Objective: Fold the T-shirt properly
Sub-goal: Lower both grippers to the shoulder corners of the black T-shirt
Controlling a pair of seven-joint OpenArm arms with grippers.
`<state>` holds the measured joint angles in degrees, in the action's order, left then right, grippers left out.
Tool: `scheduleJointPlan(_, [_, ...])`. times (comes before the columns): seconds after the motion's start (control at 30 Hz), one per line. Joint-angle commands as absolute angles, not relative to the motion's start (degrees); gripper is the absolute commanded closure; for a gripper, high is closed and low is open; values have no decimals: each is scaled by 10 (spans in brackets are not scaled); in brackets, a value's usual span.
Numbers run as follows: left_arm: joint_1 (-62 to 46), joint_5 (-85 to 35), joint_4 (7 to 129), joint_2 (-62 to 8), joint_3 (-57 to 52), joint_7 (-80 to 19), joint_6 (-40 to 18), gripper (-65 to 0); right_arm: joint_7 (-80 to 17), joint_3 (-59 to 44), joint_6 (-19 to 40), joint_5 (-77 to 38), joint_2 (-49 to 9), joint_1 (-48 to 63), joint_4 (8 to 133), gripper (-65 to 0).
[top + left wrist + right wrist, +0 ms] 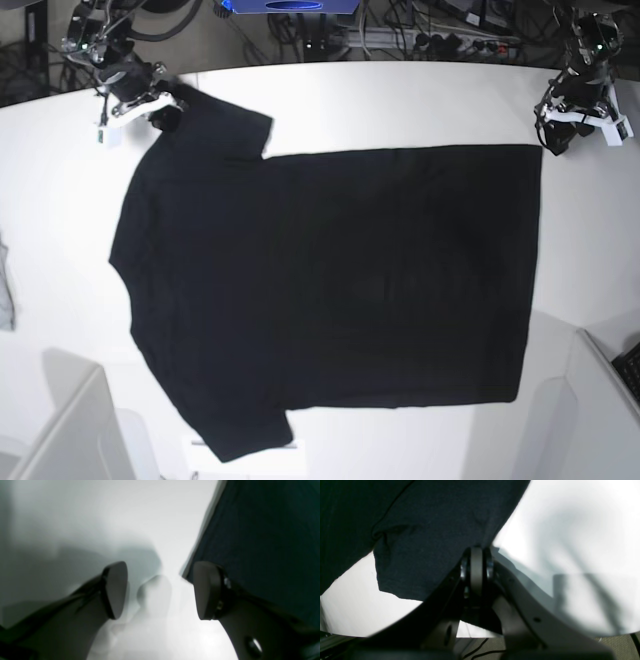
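T-shirt (pixel 330 290) black, plain, spread flat; right pincer (pixel 476 555) clamped on sleeve edge — left pincer (pixel 160 590) apart.

A robotics lab: white table (pixel 400 100) backed by tangled cables (pixel 440 35) and equipment.

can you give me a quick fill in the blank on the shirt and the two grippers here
1. The T-shirt lying flat on the white table is ____ in colour.
2. The right gripper is ____ on the shirt's sleeve.
3. The left gripper has its jaws ____, holding nothing.

Missing words: black; shut; open
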<state>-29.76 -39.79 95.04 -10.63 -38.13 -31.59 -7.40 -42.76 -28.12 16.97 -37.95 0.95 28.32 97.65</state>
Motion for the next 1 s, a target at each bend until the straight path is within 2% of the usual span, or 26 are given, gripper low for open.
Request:
scheduleJointPlan(0.0, [-294, -404, 952, -114, -378, -307, -75, -405, -441, -283, 166, -371, 7, 288, 979, 0])
scheduleJointPlan(0.2, [-277, -404, 918, -117, -318, -307, -75, -402, -441, -282, 166, -371, 7, 288, 979, 0])
scheduleJointPlan(0.7, [-249, -404, 866, -117, -262, -307, -75, -387, -441, -285, 166, -371, 7, 288, 979, 0])
scheduleJointPlan(0.73, [-249, -404, 866, -117, -262, -307, -75, -364, -441, -285, 166, -371, 7, 288, 978, 0])
scheduleJointPlan(0.8, [-249, -404, 866, -116, -262, -307, -75, -272, -441, -285, 166, -371, 7, 288, 972, 0])
scheduleJointPlan(0.97, [-248, -404, 866, -116, -262, -307, -75, 0, -438, -286, 166, -371, 6, 287, 960, 0])
